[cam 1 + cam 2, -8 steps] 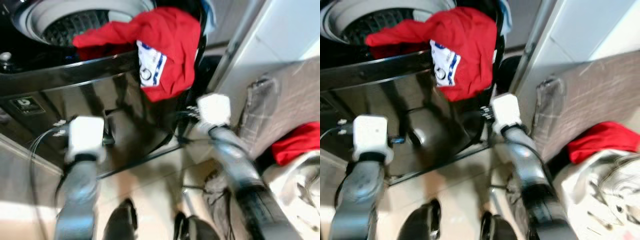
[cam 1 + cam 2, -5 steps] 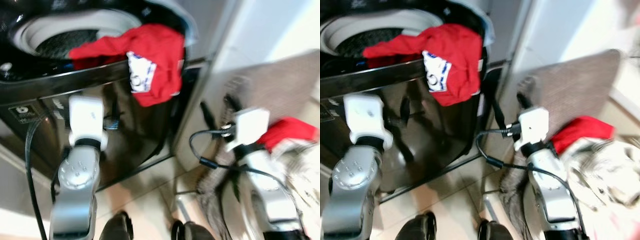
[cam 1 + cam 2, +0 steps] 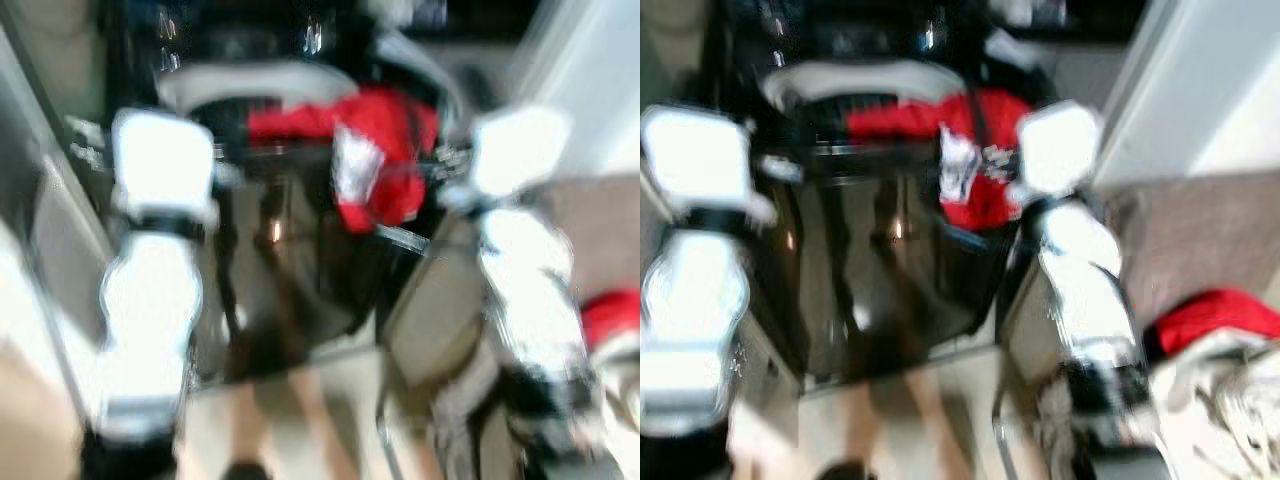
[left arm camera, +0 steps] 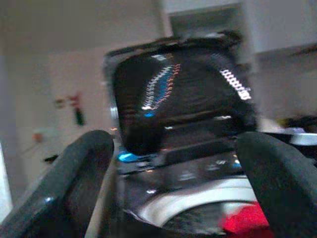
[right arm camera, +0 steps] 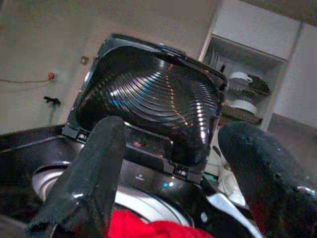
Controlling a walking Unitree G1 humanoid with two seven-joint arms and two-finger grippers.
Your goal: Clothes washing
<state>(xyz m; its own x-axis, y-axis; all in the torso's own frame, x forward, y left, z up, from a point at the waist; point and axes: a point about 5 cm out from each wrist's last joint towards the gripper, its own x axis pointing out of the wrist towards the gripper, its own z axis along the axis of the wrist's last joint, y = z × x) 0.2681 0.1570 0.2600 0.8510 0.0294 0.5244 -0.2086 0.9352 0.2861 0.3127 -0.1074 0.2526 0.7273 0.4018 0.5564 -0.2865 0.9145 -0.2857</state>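
both arms up at the black washer (image 3: pixel 890 250), lid (image 5: pixel 148 106) raised. red garment (image 3: pixel 980 150) drapes over its rim, upper centre. left gripper (image 4: pixel 173 188) and right gripper (image 5: pixel 173 173) both spread wide, released.

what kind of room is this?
Probably a home laundry or utility corner. A black top-loading washer stands with its lid raised, a red garment hangs over its front edge, and more clothes are piled at the right.

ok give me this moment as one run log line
washer lid: up | red garment: draped over washer front rim | left gripper: fingers open, empty | right gripper: fingers open, empty | head views: blurred
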